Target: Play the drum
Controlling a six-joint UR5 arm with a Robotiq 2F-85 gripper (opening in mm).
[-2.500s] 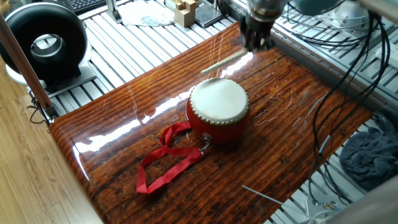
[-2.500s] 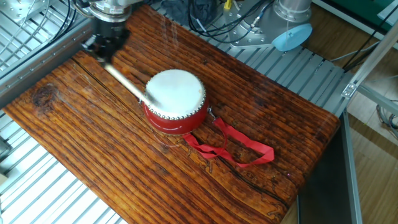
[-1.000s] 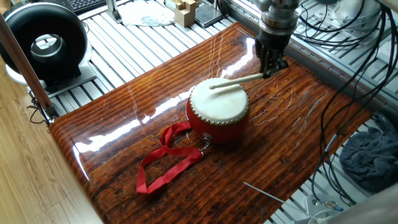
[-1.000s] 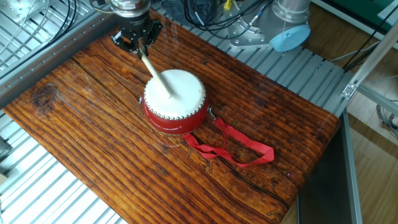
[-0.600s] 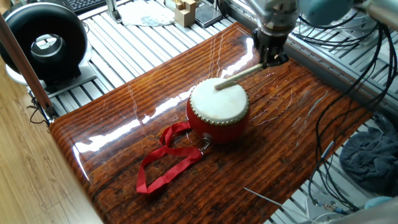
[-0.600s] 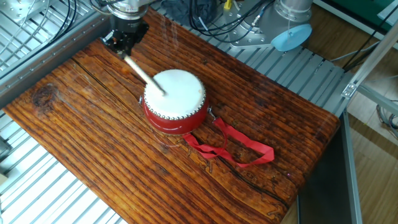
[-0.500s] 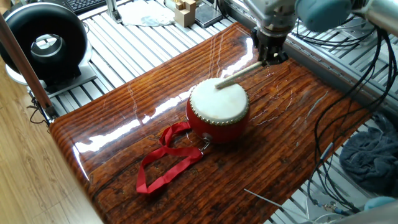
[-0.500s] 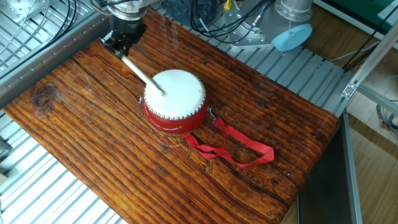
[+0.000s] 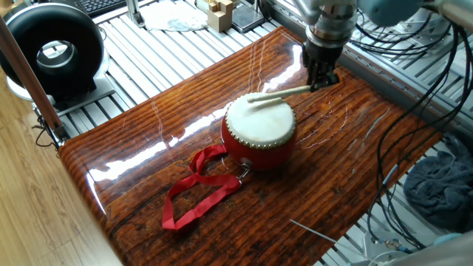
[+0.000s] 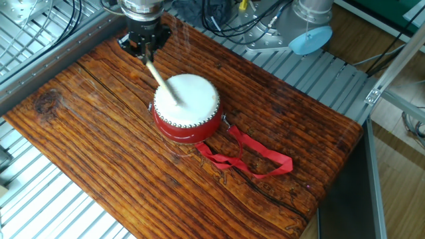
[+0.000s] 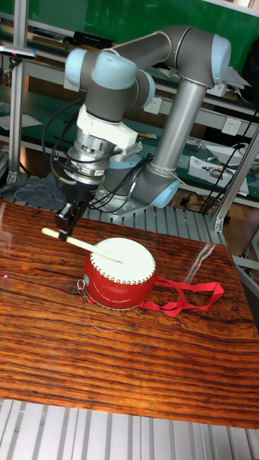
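Note:
The drum (image 9: 260, 127) stands upright in the middle of the wooden table (image 9: 148, 148), red body and cream skin facing up. Its red ribbon strap (image 9: 194, 189) trails across the wood away from the arm. My gripper (image 9: 322, 80) hangs just beyond the drum's far rim, shut on a thin pale wooden stick (image 9: 281, 93). The stick slants from the jaws across the skin, and its tip looks to rest on the skin. The other fixed view shows the gripper (image 10: 145, 49), stick (image 10: 162, 82), drum (image 10: 188, 106) and strap (image 10: 255, 157). The tall view shows drum (image 11: 119, 274), stick (image 11: 80, 244) and gripper (image 11: 67, 221).
A black round device (image 9: 52, 50) and wooden blocks (image 9: 219, 13) sit off the table's far side. A thin metal rod (image 9: 315, 231) lies at the near edge, with grey cloth (image 9: 442, 185) and cables beside it. The arm's base (image 10: 309, 20) stands behind the table.
The gripper has shifted a little sideways along the drum's far rim. The stick has swung with it to a flatter angle, its tip further over the skin.

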